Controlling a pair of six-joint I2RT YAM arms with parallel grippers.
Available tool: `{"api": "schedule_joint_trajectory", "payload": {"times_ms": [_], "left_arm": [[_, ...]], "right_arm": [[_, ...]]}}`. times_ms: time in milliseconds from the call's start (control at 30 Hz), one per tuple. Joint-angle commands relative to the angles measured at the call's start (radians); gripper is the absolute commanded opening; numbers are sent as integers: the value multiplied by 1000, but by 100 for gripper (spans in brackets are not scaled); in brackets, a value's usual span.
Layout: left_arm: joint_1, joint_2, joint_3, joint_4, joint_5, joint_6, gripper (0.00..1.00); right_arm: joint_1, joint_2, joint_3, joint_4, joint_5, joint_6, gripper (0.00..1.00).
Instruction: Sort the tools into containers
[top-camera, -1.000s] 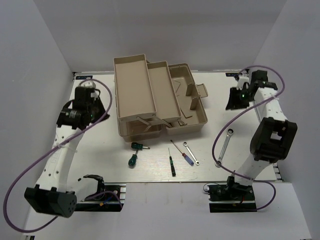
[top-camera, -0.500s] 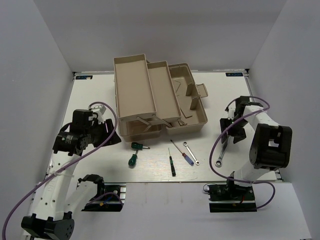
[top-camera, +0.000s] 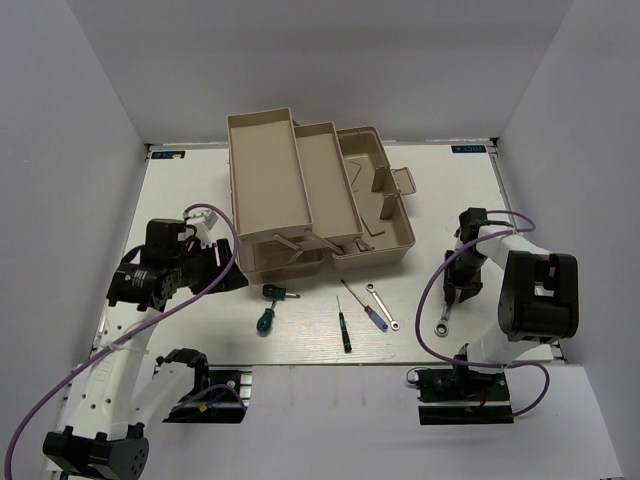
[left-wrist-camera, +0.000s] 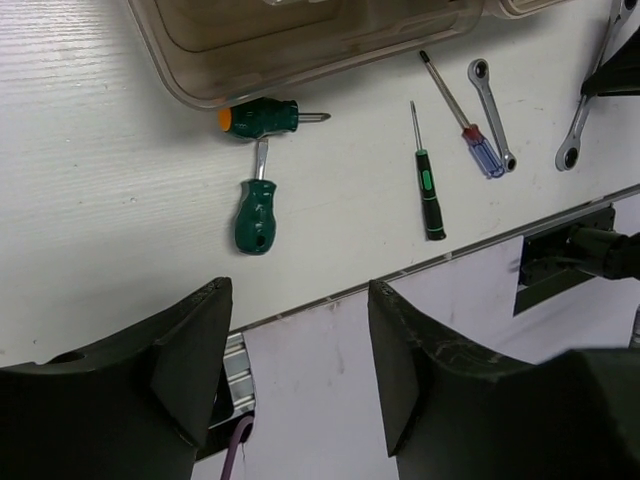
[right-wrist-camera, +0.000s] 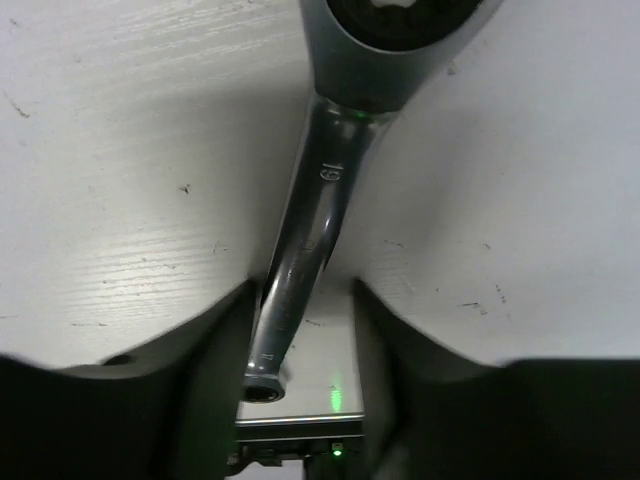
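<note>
left gripper (left-wrist-camera: 296, 310) matte black, spread wide, empty | right gripper (right-wrist-camera: 300, 305) parted astride smooth steel wrench (right-wrist-camera: 325, 190) shank, not clamped | grainy white table (right-wrist-camera: 120, 150)

I see the toolbox (top-camera: 385, 225) at the back middle of the table (top-camera: 180, 200), its trays (top-camera: 262, 175) stepped out to the left. In front lies a row of tools. Leftmost is one stubby screwdriver (top-camera: 280, 292), just behind the second stubby screwdriver (top-camera: 265, 320). Rightward come the slim screwdriver (top-camera: 344, 330) and the longer screwdriver (top-camera: 366, 306), just beside the small wrench (top-camera: 383, 308). Well to the right, the long wrench (top-camera: 446, 312) lies between the right gripper's (top-camera: 462, 292) fingers.
</note>
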Motion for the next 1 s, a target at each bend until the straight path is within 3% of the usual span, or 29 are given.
{"api": "schedule_joint_trajectory", "payload": {"times_ms": [0,33,333,533,967], "left_arm": [[-3,6,46,21,50,15,67],[-3,15,46,21,59,15,67],[-13,46,66,64,90,5,67],[-22,25,49,64,70,5,67],[-22,14,-2,92,70,5,67]], "right_arm": [[3,61,-84,169,12,91,43],[3,61,-92,170,8,98,43],[-4,59,-63,202,-10,151,0],[-18,4,-11,163,-112,115,0],[-26,-68,99,128,-146,65,0]]}}
